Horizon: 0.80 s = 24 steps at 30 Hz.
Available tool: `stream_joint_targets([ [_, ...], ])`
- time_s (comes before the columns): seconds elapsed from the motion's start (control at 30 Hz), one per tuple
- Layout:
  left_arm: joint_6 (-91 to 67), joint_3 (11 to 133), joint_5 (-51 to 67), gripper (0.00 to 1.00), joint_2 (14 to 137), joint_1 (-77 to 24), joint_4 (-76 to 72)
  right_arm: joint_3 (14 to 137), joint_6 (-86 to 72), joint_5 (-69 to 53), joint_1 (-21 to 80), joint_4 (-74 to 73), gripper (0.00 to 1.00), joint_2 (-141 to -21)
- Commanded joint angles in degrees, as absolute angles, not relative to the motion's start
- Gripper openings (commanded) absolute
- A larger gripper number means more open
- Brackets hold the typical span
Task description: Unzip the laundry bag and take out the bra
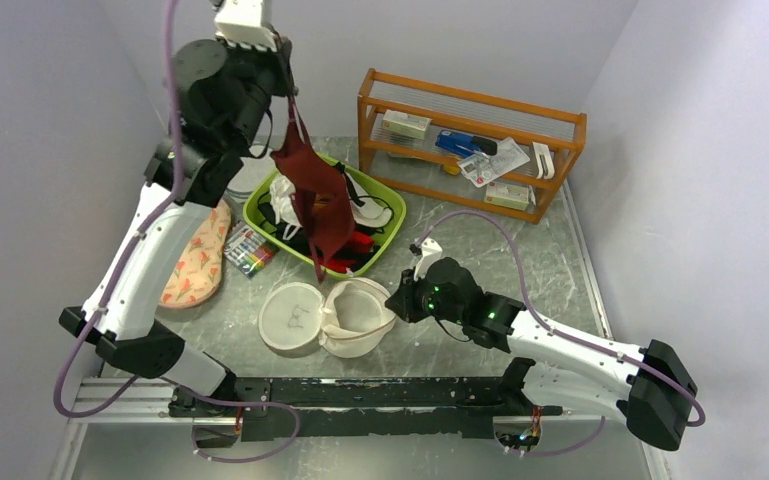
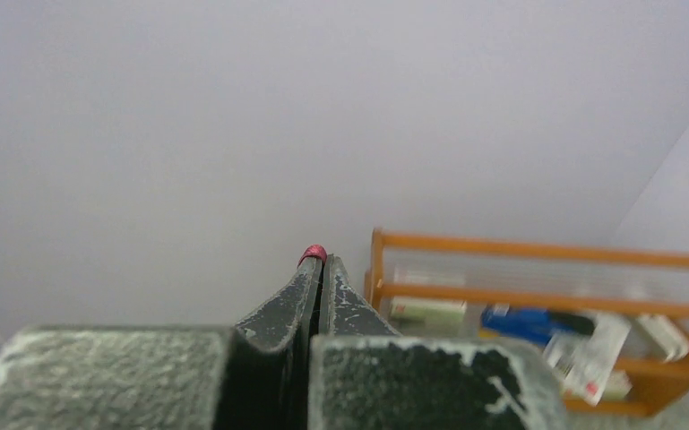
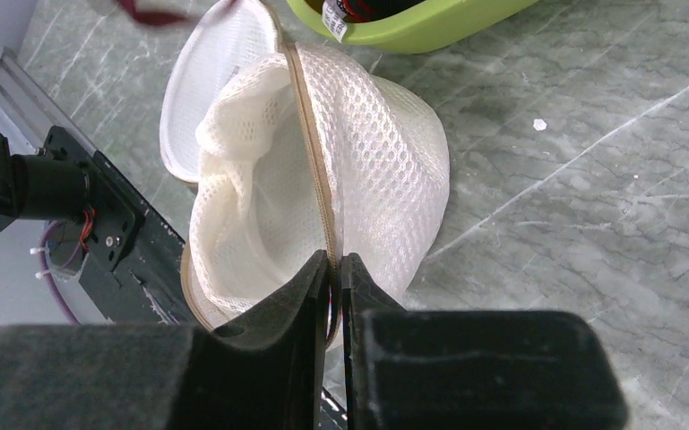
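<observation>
**A:** Burgundy fabric, dangling: the bra [image 1: 315, 195] hangs in the air by a thin strap, fully outside the laundry bag [image 1: 358, 316].

**B:** What holds it up?

**A:** The left jaws, pressed together on the strap at 12 o'clock of the cups. The left wrist view shows only a small red nub of fabric [image 2: 313, 253] poking out between the closed tips.

**B:** And the bag?

**A:** It lies on the surface [image 1: 520, 260] at 6 o'clock of the bra, unzipped. Its cream lid [image 1: 293, 318], with the black squiggle, is flopped open at 9 o'clock of the mesh drum. In the right wrist view the drum gapes with nothing dark showing inside.

**B:** The right jaws?

**A:** They are shut on the tan band along the bag's rim [image 3: 309, 152], at its 3 o'clock side.

**B:** Anything around them?

**A:** A green basin [image 1: 397, 208] of mixed garments sits under the bra. I cannot tell whether the bra's lower end touches them. A wooden rack [image 1: 470, 105] stands at 2 o'clock of the basin, and a box of coloured crayons [image 1: 248, 250] and a patterned oven mitt lie at its 8 o'clock.
</observation>
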State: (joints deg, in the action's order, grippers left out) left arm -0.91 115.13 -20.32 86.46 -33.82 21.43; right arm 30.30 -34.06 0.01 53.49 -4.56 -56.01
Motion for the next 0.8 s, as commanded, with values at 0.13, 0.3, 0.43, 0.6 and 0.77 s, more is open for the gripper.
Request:
stream_joint_targets([
  [0.13, 1.02, 121.54, -16.66, 0.07, 86.77, -33.22, 8.68, 31.22, -33.84, 0.97, 53.79, -5.1, 0.1, -56.21],
  [0.3, 2.08, 123.31, -14.89, 0.07, 90.76, -32.94, 7.3, 31.96, -34.01, 0.85, 53.87, -5.89, 0.1, -56.13],
  [0.43, 2.08, 122.11, -14.2, 0.07, 93.21, -31.71, 6.57, 32.34, -34.15, 1.35, 53.84, -7.12, 0.1, -55.22],
  [0.6, -0.3, 118.89, -11.87, 0.07, 94.62, -29.02, 6.95, 31.9, -34.7, 1.84, 53.8, -7.69, 0.1, -54.01],
  [0.77, -3.94, 115.74, -9.38, 0.07, 94.27, -27.63, 7.56, 31.77, -34.99, 1.33, 53.8, -7.14, 0.1, -54.72],
])
